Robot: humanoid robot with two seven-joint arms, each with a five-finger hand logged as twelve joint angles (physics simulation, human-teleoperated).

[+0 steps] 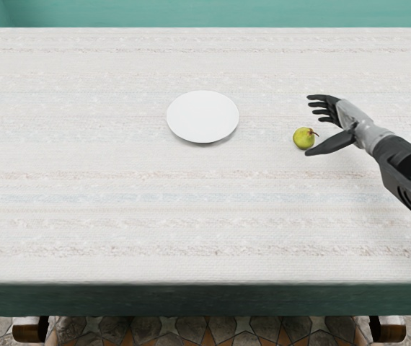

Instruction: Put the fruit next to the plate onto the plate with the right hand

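Observation:
A small yellow-green fruit (303,138) with a short stem lies on the table, to the right of a round white plate (202,116). The plate has nothing on it. My right hand (319,128) comes in from the right edge and is just right of the fruit. Its fingers (324,107) are spread above and behind the fruit, and the thumb reaches below it. The hand is open and holds nothing. Whether the thumb tip touches the fruit I cannot tell.
The table (119,202) has a pale woven cloth. Its front edge runs along the bottom, with a tiled floor below. A teal wall lies behind the far edge.

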